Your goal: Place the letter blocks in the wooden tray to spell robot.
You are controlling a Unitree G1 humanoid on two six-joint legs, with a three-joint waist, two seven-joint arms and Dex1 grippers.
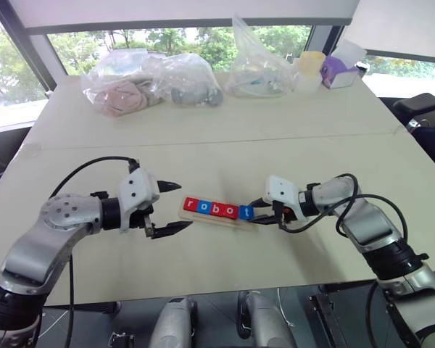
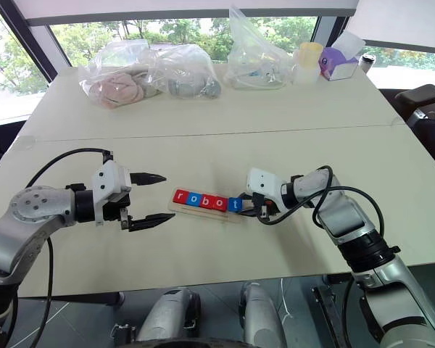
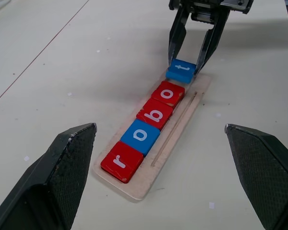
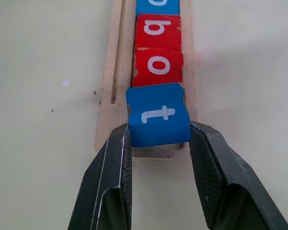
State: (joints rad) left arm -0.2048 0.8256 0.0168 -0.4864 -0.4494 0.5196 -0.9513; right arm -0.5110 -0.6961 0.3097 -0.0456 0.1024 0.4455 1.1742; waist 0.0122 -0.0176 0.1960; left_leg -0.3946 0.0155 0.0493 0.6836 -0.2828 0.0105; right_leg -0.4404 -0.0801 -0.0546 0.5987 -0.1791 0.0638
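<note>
Bright daylight enters through the windows (image 1: 203, 40) behind the table (image 1: 225, 138), which blow out to white at the corners. Shadows on the pale tabletop are soft and faint. In the wrist views, the near black fingers (image 3: 62, 167) are slightly soft.

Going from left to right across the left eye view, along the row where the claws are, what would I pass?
Left claw, open → red r block → blue o block → red b block → red o block → blue t block → right claw, shut on the t.
</note>
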